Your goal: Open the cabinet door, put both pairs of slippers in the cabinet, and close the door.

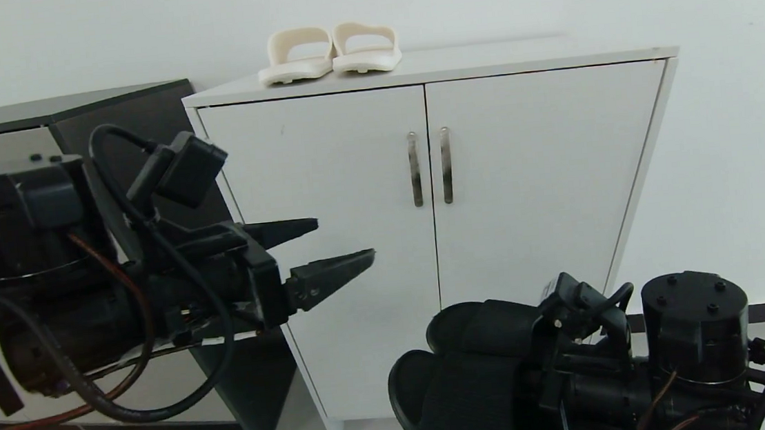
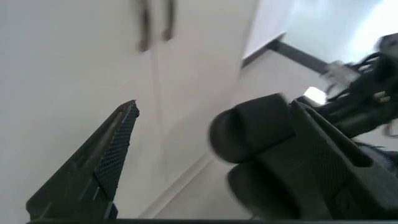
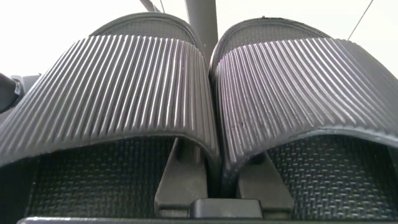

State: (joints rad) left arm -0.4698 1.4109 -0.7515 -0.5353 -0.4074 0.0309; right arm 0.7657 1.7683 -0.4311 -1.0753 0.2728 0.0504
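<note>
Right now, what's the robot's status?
Left gripper open, facing the cabinet. Right gripper shut on black slippers. Doors closed, beige slippers on top. Nothing blocks the handles.

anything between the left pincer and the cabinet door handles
Nothing in the way: the head view shows bare white door panel between the open left pincer and the handles.

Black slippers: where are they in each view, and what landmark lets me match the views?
Head view: black slippers, bottom centre, below the door handles.
Left wrist view: blurred dark toes, nearer than the handles.
Right wrist view: ribbed straps side by side, close up.
Landmark: the door handles, in head and left wrist views.
</note>
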